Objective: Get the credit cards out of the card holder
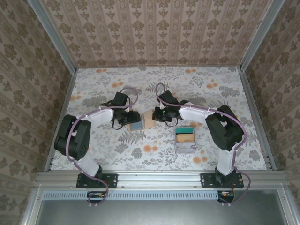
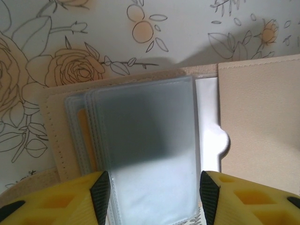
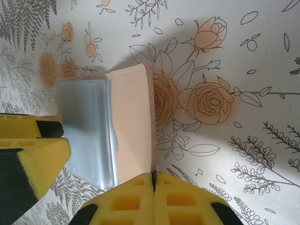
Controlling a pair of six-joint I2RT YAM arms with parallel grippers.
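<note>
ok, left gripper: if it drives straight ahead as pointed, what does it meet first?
Likely the grey-blue sleeves of the card holder, which lie between the open fingers of the left gripper; its height above them is unclear.

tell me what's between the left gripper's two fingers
In the left wrist view, the stack of grey translucent sleeves of the card holder lies between the left gripper and its open fingers, one finger at each side edge.

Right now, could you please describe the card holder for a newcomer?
At the middle of the floral table, between the left pincer and right pincer, lies the card holder. It is tan with bluish sleeves, unlike the clear box.
</note>
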